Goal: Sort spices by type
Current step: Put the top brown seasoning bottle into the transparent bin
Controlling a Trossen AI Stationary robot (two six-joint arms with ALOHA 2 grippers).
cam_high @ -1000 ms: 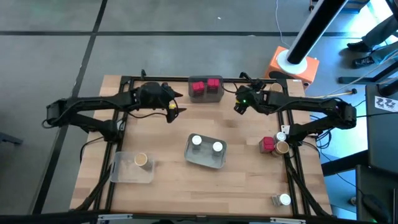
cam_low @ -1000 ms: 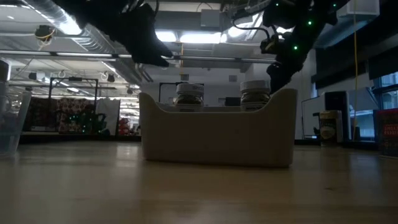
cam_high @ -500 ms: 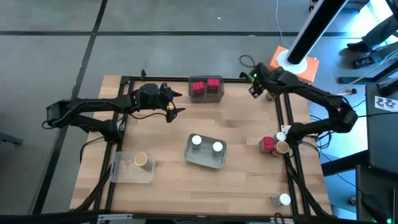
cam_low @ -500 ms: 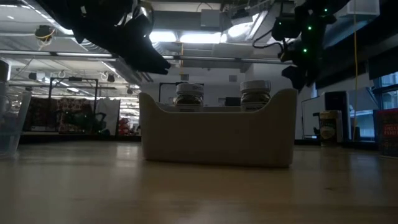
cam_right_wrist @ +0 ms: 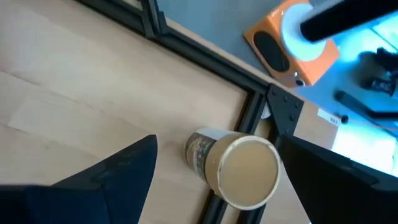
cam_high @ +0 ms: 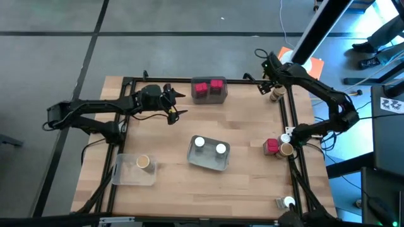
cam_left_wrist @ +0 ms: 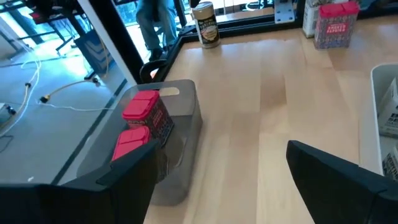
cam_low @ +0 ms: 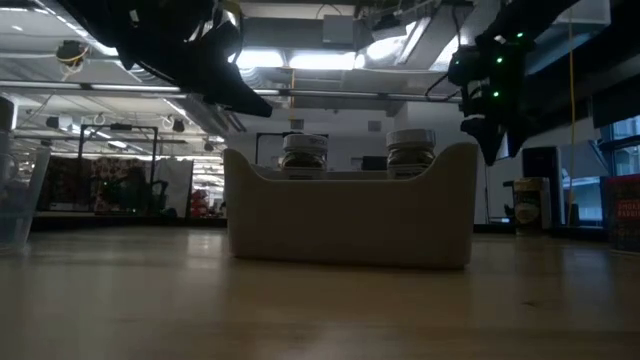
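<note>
My right gripper (cam_high: 267,84) (cam_right_wrist: 216,152) is open and empty, above the table's far right corner. A tan-topped jar (cam_high: 276,94) (cam_right_wrist: 241,168) stands upright there below and between its fingers, untouched. My left gripper (cam_high: 179,104) (cam_left_wrist: 217,158) is open and empty at the far left, beside the grey tray (cam_high: 221,96) that holds two red blocky jars (cam_high: 209,87) (cam_left_wrist: 142,118). Two white-topped jars (cam_high: 209,145) (cam_low: 303,154) stand in the middle tray (cam_high: 206,161). One tan-topped jar (cam_high: 144,162) stands in the clear tray (cam_high: 129,173).
A red jar (cam_high: 272,146), a tan-topped jar (cam_high: 286,150) and a small white one (cam_high: 286,137) stand by the right edge. A white-topped jar (cam_high: 288,202) stands at the near right corner. A black frame (cam_high: 291,126) borders the table. Bare wood lies between the trays.
My right gripper has gone from beside the far grey tray toward the table's far right corner and now stands over the tan-topped jar there. My left gripper has kept nearly still.
</note>
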